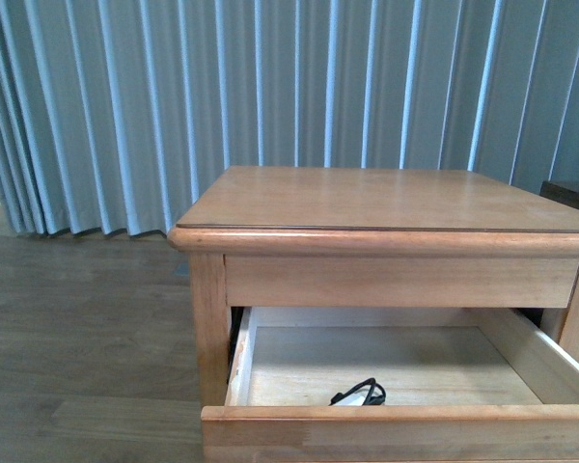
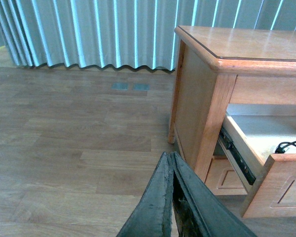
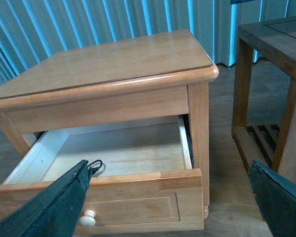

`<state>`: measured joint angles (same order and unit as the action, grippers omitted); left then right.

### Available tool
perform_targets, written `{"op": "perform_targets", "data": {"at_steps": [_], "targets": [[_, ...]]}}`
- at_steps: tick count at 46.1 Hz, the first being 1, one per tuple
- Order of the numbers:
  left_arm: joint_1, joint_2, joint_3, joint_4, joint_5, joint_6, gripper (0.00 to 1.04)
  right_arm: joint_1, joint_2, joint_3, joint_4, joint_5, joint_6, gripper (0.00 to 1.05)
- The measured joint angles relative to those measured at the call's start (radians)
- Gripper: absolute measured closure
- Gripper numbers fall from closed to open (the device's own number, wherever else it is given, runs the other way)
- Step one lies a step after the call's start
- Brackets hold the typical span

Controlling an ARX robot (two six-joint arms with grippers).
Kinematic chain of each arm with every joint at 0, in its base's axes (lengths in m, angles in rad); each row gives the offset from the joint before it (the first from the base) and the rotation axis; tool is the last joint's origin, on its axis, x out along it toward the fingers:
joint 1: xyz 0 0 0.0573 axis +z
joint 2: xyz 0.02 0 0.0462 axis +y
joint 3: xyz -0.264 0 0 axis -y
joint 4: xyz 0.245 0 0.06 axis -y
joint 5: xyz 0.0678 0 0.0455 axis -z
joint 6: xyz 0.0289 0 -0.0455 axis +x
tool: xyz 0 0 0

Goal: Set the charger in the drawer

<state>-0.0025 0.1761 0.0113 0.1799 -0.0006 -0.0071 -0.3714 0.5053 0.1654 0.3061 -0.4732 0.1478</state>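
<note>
The upper drawer (image 1: pixel 396 424) of the light-brown nightstand is pulled open, showing its pale wood inside. The charger (image 1: pixel 359 394) lies inside near the front panel; only its black cable loop and a sliver of white show. The cable also shows in the left wrist view (image 2: pixel 290 146) and the right wrist view (image 3: pixel 95 166). The drawer's round knob (image 3: pixel 88 217) shows on its front. My left gripper (image 2: pixel 171 157) is shut and empty, over the floor to the left of the nightstand. My right gripper (image 3: pixel 170 197) is open and empty, in front of the drawer front (image 3: pixel 133 210).
The nightstand top (image 1: pixel 386 198) is bare. A darker wooden table (image 3: pixel 276 59) with a slatted lower shelf stands to the nightstand's right. Blue-grey curtains (image 1: pixel 174 87) hang behind. The wooden floor (image 2: pixel 64 148) spreads to the left. The lower drawer front (image 2: pixel 222 177) shows below the open one.
</note>
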Motion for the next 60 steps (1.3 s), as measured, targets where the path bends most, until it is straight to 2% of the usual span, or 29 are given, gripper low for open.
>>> {"op": "perform_targets", "data": {"at_steps": [2,4,16,26,29,31,36,41,47,53,55,60], "targets": [[0.0,-0.032,0.0,-0.036,0.0,0.0,1.01,0.0,0.0,0.0,0.0,0.0,0.0,0.08],[0.0,-0.129,0.0,-0.161,0.001,0.0,1.01,0.0,0.0,0.0,0.0,0.0,0.0,0.08],[0.0,-0.171,0.0,-0.179,0.001,-0.001,0.99,0.0,-0.001,0.0,0.0,0.0,0.0,0.08],[0.0,-0.171,0.0,-0.179,0.0,0.0,0.64,-0.002,0.002,-0.003,0.011,-0.008,-0.006,0.08],[0.0,-0.172,0.0,-0.179,0.0,0.0,0.53,0.001,0.02,-0.038,0.14,-0.033,-0.061,0.08],[0.0,-0.172,0.0,-0.179,0.0,0.0,0.44,0.017,0.024,-0.045,0.17,-0.019,-0.101,0.08],[0.0,-0.172,0.0,-0.179,0.0,0.0,0.26,0.095,0.03,-0.045,0.101,0.039,-0.193,0.08],[0.0,-0.172,0.0,-0.179,0.0,0.0,0.05,0.224,0.103,-0.035,0.024,0.115,-0.304,0.08],[0.0,-0.172,0.0,-0.179,0.0,0.002,0.06,0.333,0.233,-0.024,0.054,0.182,-0.387,0.08],[0.0,-0.172,0.0,-0.179,0.0,0.003,0.06,0.415,0.431,-0.001,0.189,0.252,-0.433,0.08],[0.0,-0.172,0.0,-0.179,0.0,0.003,0.06,0.432,0.507,0.009,0.247,0.277,-0.433,0.08],[0.0,-0.172,0.0,-0.179,0.0,0.003,0.06,0.463,0.669,0.063,0.27,0.303,-0.427,0.08]]}}
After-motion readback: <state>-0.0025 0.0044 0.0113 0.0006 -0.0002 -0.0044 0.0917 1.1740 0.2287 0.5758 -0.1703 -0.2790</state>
